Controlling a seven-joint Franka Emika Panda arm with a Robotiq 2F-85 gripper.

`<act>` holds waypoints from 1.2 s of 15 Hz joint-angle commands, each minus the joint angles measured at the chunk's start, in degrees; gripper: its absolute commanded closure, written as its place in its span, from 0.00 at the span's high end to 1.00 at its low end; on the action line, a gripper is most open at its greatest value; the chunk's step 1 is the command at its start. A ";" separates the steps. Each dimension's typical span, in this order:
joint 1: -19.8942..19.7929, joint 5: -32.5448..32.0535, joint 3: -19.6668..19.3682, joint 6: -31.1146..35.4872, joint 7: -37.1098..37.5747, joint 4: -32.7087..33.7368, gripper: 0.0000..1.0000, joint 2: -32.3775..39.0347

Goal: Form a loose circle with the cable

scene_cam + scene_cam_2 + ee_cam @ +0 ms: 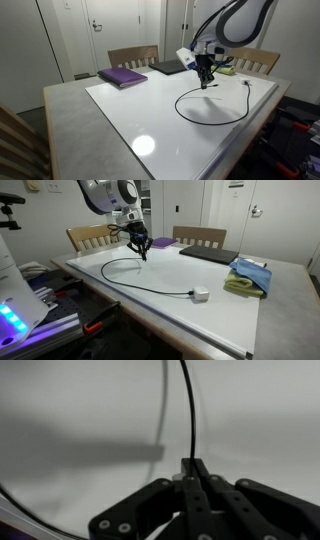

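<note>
Black on glossy white: shows a long, thin, flexible black cable (pixel 177 106) spread over the flat white rectangular counter (pixel 120 115) in a wide, loose, nearly closed loop. Meets it at the loop's far side with the dark two-fingered end effector (pixel 205 80), tips pointing down at the counter and pinching the cord.

In an exterior view, leaves that pinch, sweeps out toward the counter's near edge, curves round and climbs back, ending in a small white plug off to the right of the end effector.

In an exterior view from the opposite side, bows away from the end effector (pixel 141 252) as a curve of cable (pixel 160 290). Then runs along the counter to a small white block-shaped plug (pixel 200 295), well apart from the pinch.

In the wrist view, presses the black fingertips (pixel 200 480) of the end effector (pixel 193 463) together on the cable (pixel 191 410). Rises from between them in a nearly straight line to the top edge. Shows its blurred shadow just beside it, and another arc of cord crossing the lower corner.

Elsewhere on the counter, well apart from the loop:
- a flat purple book (pixel 123 76)
- a closed dark laptop (pixel 168 67)
- crumpled blue and yellow-green cloths (pixel 250 277)

Behind the far edge, two wooden slat-backed chairs (pixel 133 55).
</note>
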 commanded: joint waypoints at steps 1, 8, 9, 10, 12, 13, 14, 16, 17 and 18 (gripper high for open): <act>7.19 7.30 -8.75 2.38 3.38 -6.00 0.01 -3.06; 21.04 18.02 -23.92 3.40 1.86 -7.06 0.65 -1.63; 21.64 16.04 -24.80 2.25 1.88 -6.55 0.73 -2.37; 21.69 13.99 -25.03 1.49 1.88 -6.32 0.78 -3.18; 14.56 6.56 -19.53 -0.69 -0.64 -4.96 0.92 -5.83; 11.76 3.93 -17.42 -1.61 -3.89 -4.38 0.98 -6.96; 8.88 1.72 -15.19 -1.79 -5.92 -3.73 1.00 -7.34; 1.27 -0.35 -8.91 -3.25 -12.77 -2.35 1.00 -8.66; -2.68 -0.34 -5.58 -3.39 -16.61 -1.91 1.00 -9.02; -6.57 0.18 -2.12 -3.39 -20.63 -1.46 1.00 -9.08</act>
